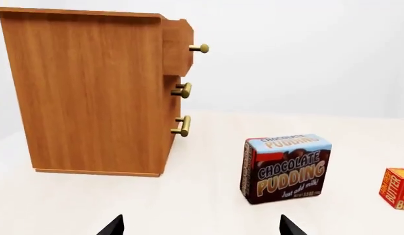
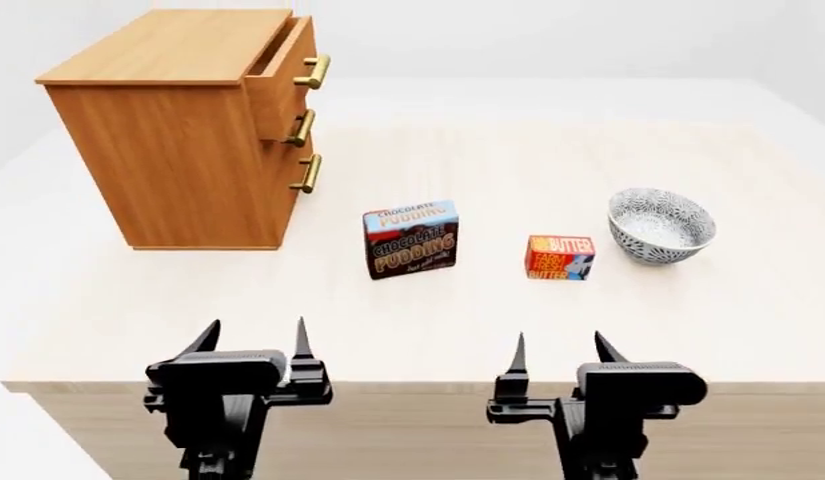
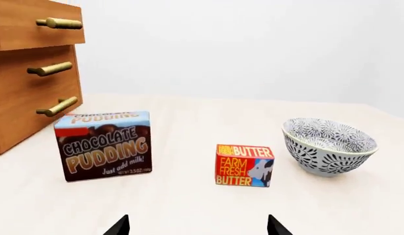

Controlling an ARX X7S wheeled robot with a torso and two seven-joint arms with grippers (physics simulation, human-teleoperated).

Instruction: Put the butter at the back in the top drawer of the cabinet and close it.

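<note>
The butter (image 2: 560,258) is a small red-orange box standing on the table right of centre; in the right wrist view the butter (image 3: 244,165) faces me with its yellow lettering. The wooden cabinet (image 2: 172,130) stands at the back left, and its top drawer (image 2: 285,68) is pulled partly out; the top drawer (image 1: 178,46) juts past the two lower ones. My left gripper (image 2: 252,340) and right gripper (image 2: 559,352) hover open over the table's near edge, both empty and well short of the butter. In the wrist views, only the left gripper (image 1: 200,226) and right gripper (image 3: 196,225) tips show.
A chocolate pudding box (image 2: 411,238) stands between the cabinet and the butter. A patterned grey bowl (image 2: 662,225) sits right of the butter. The table's front edge (image 2: 412,382) runs just under both grippers.
</note>
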